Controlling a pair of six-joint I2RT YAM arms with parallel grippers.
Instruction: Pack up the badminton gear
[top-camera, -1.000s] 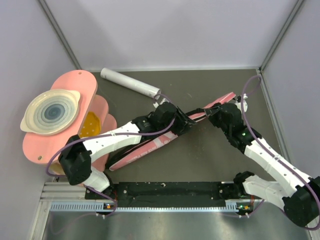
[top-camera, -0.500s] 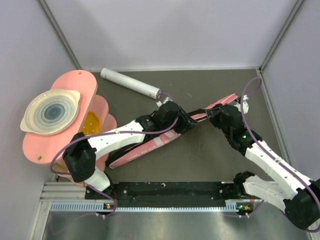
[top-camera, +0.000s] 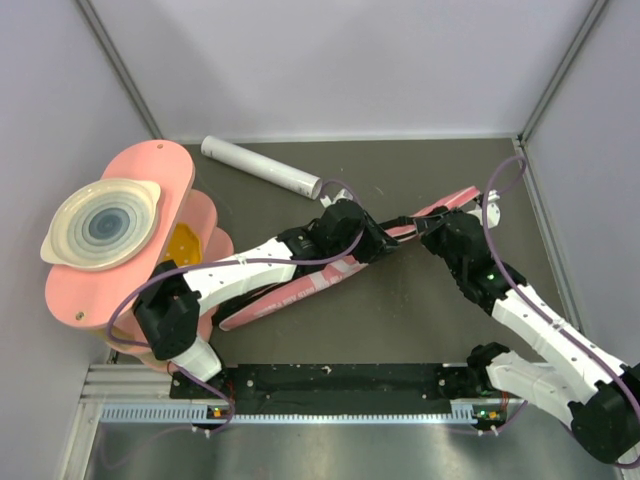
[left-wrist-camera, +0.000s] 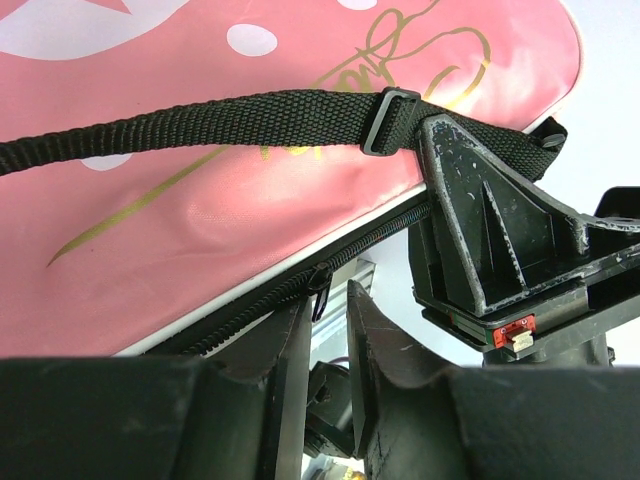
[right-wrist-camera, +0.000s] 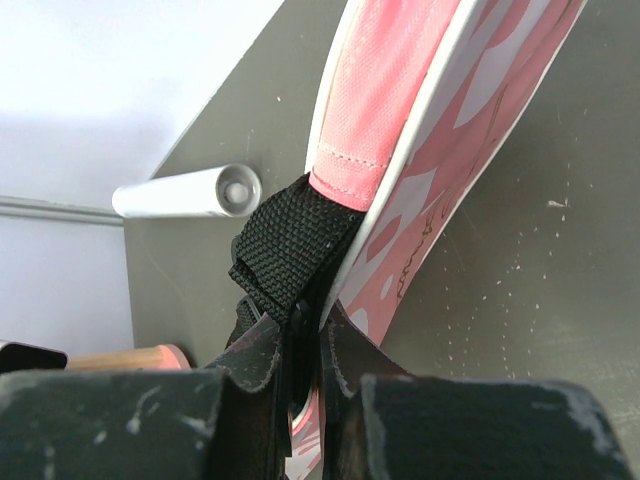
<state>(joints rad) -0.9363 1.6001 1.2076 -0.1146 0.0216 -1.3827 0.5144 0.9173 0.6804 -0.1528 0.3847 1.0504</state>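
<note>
Pink bag (top-camera: 300, 292) lay diagonally across the middle of the table (top-camera: 400, 320), one end pointing to the far right. Right gripper (right-wrist-camera: 308, 320) was clamped on the black strap (right-wrist-camera: 290, 245) at that end. Left gripper (left-wrist-camera: 328, 305), jaws nearly together, flanked the zip pull (left-wrist-camera: 320, 285); whether it gripped could not be told. White tube (top-camera: 258, 165) lay apart, near the far wall.

place: robot lab cell | shown by: bare white enclosure walls (top-camera: 340, 60), aluminium base rail (top-camera: 330, 412), grey worktable (top-camera: 400, 320)
</note>
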